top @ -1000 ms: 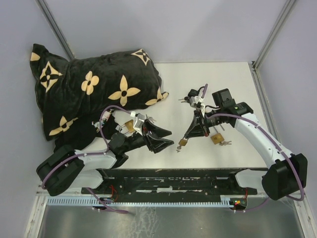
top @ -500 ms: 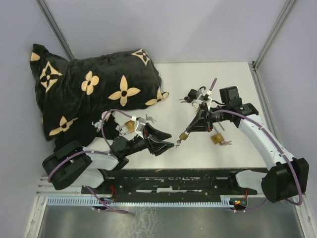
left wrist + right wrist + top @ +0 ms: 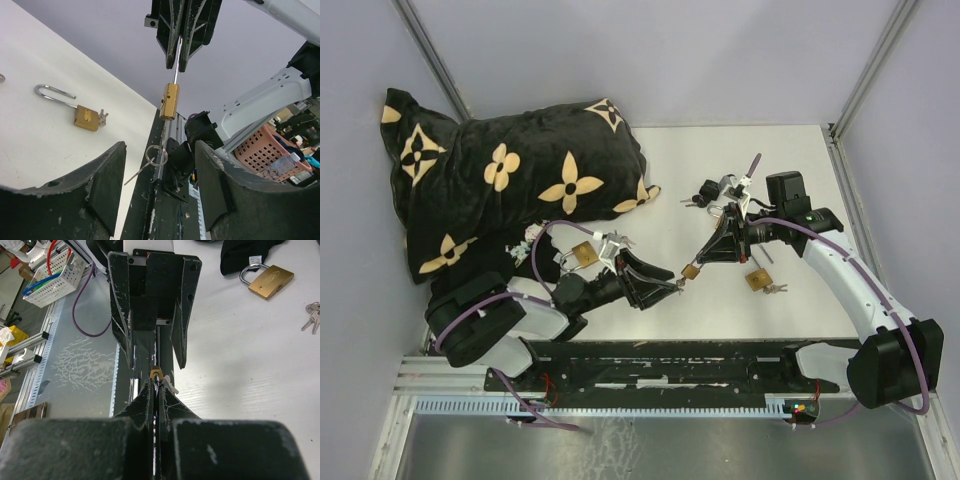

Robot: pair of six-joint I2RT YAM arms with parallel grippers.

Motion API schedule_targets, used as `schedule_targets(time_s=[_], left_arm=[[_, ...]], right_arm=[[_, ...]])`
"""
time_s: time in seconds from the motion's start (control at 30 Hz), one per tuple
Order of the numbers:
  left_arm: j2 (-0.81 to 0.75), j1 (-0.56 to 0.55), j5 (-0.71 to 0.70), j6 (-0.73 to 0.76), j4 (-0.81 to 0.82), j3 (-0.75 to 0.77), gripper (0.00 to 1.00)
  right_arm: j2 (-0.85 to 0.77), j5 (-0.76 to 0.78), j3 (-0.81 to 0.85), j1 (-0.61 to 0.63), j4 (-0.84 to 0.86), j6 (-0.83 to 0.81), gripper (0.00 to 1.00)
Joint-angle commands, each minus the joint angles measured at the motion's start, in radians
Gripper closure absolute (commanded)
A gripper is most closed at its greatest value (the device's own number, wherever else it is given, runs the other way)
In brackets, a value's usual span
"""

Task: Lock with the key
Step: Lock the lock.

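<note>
- Right pincer (image 3: pixel 156 387) is clamped tight on the shackle of a small brass padlock (image 3: pixel 170 101), which hangs clear above the table (image 3: pixel 790 180).
- Left pincer (image 3: pixel 665 283) faces it, fingers spread wide apart.
- Key ring (image 3: pixel 156 156) shows between those fingers, just below the padlock; whether anything touches it, I cannot tell.
- Second padlock (image 3: pixel 86 117) lies on the table, shackle open.

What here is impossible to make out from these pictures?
- Keyhole of the held padlock: the left wrist view shows only its side; in the right wrist view the right fingers cover most of it.
- What holds the key ring: thin and unclear in the left wrist view, too small from above.
</note>
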Motion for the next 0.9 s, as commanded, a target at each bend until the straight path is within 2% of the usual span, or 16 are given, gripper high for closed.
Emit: schedule_targets(time_s=[0.0, 0.1, 0.3, 0.4, 0.47, 0.53, 0.63, 0.8, 0.87], left_arm=[[0.021, -0.018, -0.022, -0.037, 0.118, 0.045, 0.40], [0.039, -0.025, -0.024, -0.041, 0.118, 0.061, 0.46], [0.068, -0.041, -0.038, -0.044, 0.087, 0.093, 0.50], [0.065, -0.046, -0.043, -0.035, 0.036, 0.111, 0.57], [0.056, -0.049, -0.042, -0.026, 0.009, 0.119, 0.66], [0.047, -0.051, -0.031, -0.019, -0.011, 0.124, 0.85], [0.028, -0.050, -0.002, 0.000, -0.076, 0.125, 0.96], [-0.011, -0.050, -0.008, 0.022, -0.155, 0.092, 0.95], [-0.023, -0.049, -0.018, 0.020, -0.162, 0.078, 0.83]], right_arm=[[-0.011, -0.052, 0.002, -0.004, 0.035, 0.011, 0.99], [-0.009, -0.053, 0.001, -0.003, 0.035, 0.011, 0.98], [-0.009, -0.053, -0.002, -0.005, 0.036, 0.011, 0.98], [-0.010, -0.051, -0.004, -0.004, 0.037, 0.011, 0.98], [-0.009, -0.050, -0.004, -0.005, 0.038, 0.011, 0.98], [-0.009, -0.049, -0.004, -0.004, 0.038, 0.011, 0.98], [-0.012, -0.043, -0.002, -0.005, 0.038, 0.011, 0.98], [-0.019, -0.043, -0.002, -0.008, 0.039, 0.011, 0.98], [-0.017, -0.045, -0.003, -0.007, 0.039, 0.011, 0.98]])
